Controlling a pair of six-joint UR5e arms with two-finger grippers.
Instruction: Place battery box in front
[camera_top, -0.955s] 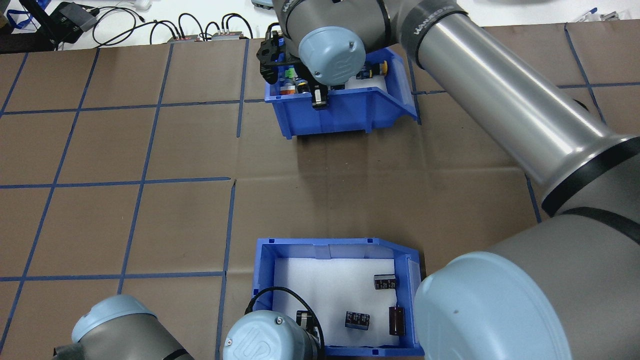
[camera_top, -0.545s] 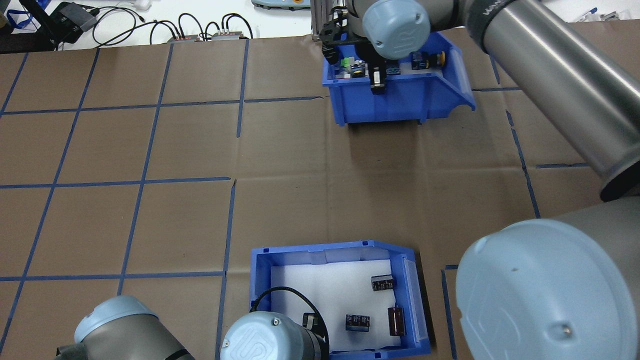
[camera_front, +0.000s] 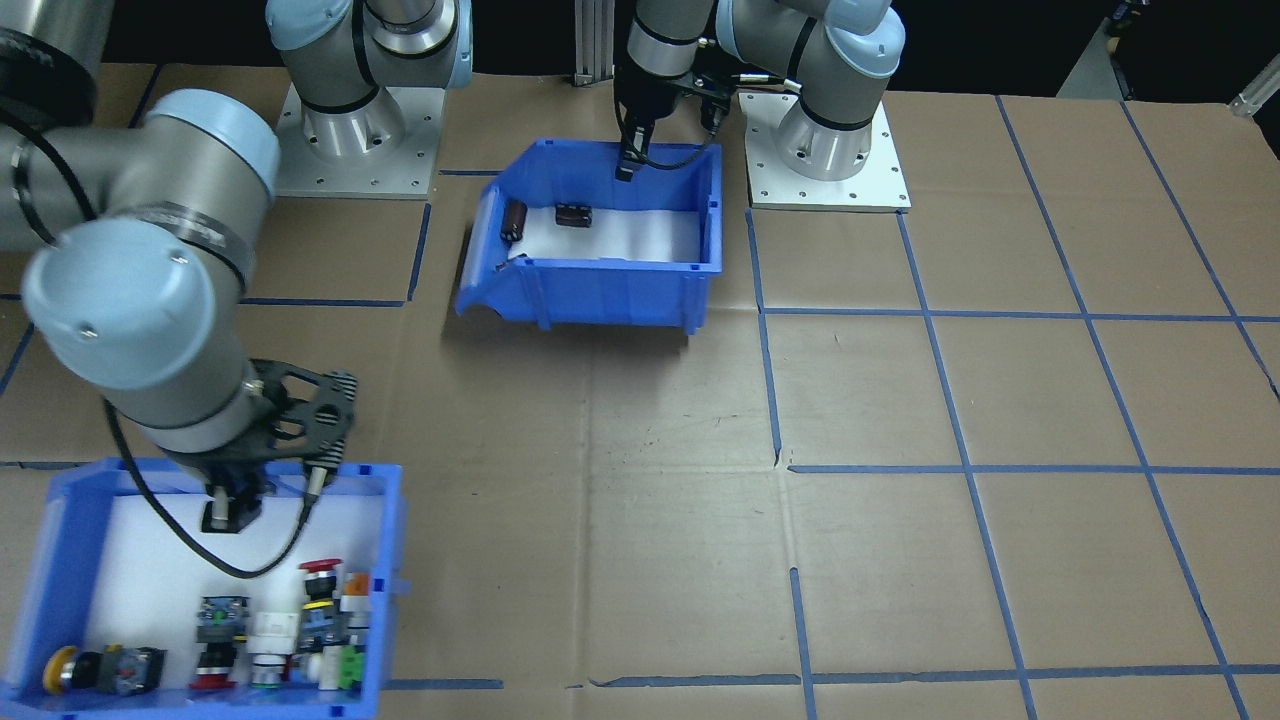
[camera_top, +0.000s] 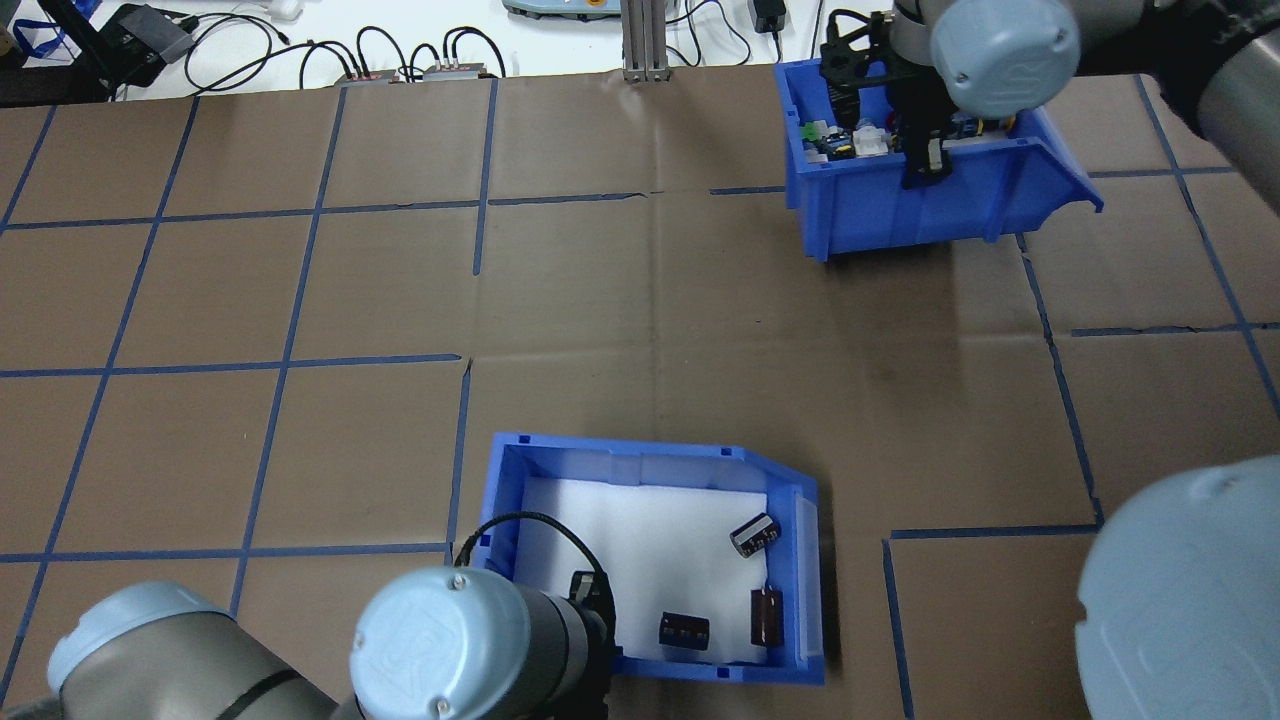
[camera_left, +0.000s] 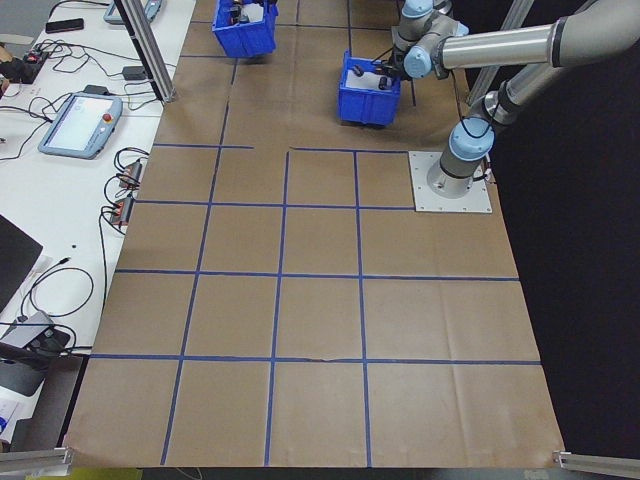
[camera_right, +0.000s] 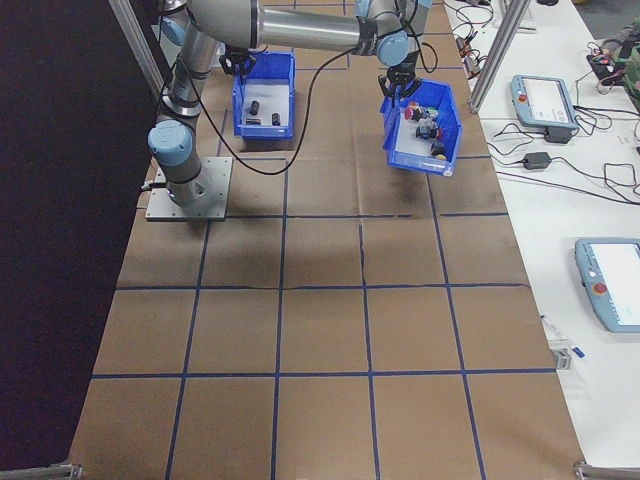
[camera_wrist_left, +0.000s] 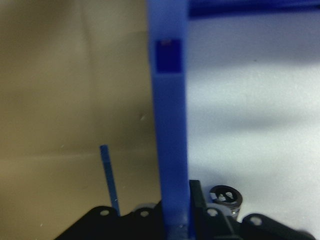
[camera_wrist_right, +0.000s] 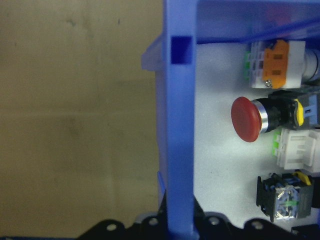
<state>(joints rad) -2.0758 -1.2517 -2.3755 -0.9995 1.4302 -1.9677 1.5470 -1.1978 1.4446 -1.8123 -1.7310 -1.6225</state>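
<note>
Change: switch bin (camera_top: 930, 195) carried further to the overhead view's right and up, now at far right of table (camera_top: 300, 300); battery box (camera_top: 640, 462) shifted slightly up-left and rotated a bit.
Battery box: near robot base, centre; white foam floor, three dark cylinders (camera_top: 754, 533) toward its sloped open end.
Left gripper (camera_front: 628, 160): clamped over battery box's wall nearest the robot, one finger each side (left wrist view).
Right gripper (camera_top: 925, 165): pinching switch bin's wall, same way.
Switch bin contents: red, yellow, orange push-buttons (camera_front: 318, 588) clustered at one end.
Switch bin height: right side view suggests it's lifted, tilted; contact with table unclear.
</note>
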